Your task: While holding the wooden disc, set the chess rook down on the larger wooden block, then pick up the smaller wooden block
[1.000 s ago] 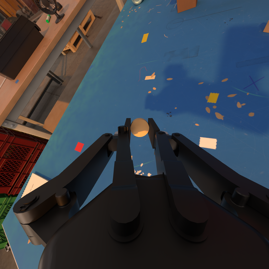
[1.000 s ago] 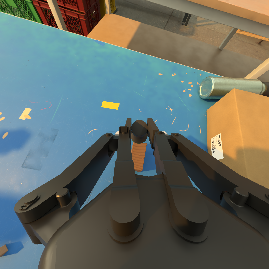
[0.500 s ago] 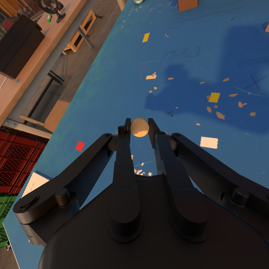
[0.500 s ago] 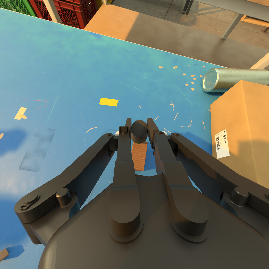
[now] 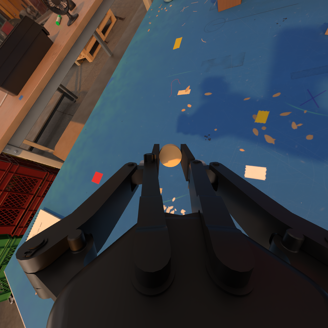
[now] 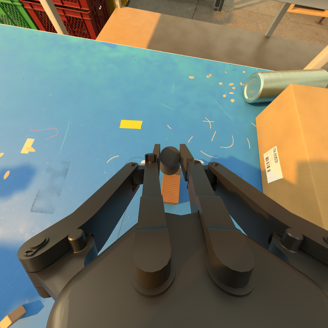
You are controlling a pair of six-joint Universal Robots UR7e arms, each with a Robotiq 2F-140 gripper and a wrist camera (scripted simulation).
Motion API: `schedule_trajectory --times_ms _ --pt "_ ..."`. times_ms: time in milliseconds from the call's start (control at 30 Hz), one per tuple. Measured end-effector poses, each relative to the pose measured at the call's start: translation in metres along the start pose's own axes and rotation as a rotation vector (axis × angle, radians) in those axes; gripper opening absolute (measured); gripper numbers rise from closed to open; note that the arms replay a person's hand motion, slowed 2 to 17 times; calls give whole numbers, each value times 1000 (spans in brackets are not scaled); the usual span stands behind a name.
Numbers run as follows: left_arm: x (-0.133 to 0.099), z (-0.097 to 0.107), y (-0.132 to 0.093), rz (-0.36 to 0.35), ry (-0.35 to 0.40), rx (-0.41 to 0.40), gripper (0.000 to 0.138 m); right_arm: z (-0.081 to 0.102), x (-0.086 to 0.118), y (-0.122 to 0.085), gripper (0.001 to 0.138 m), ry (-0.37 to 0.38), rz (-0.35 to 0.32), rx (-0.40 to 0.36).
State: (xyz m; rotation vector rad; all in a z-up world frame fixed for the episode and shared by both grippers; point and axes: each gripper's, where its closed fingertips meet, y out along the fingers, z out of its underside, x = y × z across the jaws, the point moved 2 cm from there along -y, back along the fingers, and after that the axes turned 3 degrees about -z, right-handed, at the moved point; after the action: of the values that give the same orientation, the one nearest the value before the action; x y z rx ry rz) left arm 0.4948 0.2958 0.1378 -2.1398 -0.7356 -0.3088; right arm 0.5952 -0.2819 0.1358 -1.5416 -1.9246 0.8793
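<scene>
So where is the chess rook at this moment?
In the right wrist view, the chess rook is clamped in the right gripper, above a wooden block on the blue table.

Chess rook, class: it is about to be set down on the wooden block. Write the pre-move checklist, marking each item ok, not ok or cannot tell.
1. Right gripper shut on the chess rook: ok.
2. Left gripper shut on the wooden disc: ok.
3. Wooden block lies below the rook: ok.
4. Rook touching the block: cannot tell.
5. Block top bare where visible: ok.
6. Cardboard box apart from the right gripper: ok.
</scene>
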Motion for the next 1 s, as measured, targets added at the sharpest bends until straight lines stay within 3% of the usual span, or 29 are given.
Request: schedule_trajectory --times_ms 333,567,767,967,1000 --pt "0 0 0 -3 2 1 32 10 -3 -3 29 94 -6 -40" --pt "1 0 -1 -8 4 1 32 21 -3 -4 29 157 -36 -5" --pt "1 -1 -2 -12 6 0 32 26 -5 -6 29 158 -16 13" --pt "1 -2 -2 -11 5 0 32 31 -7 -2 29 133 11 105" --pt "1 -2 -2 -11 6 0 32 32 -6 -1 35 126 11 121"
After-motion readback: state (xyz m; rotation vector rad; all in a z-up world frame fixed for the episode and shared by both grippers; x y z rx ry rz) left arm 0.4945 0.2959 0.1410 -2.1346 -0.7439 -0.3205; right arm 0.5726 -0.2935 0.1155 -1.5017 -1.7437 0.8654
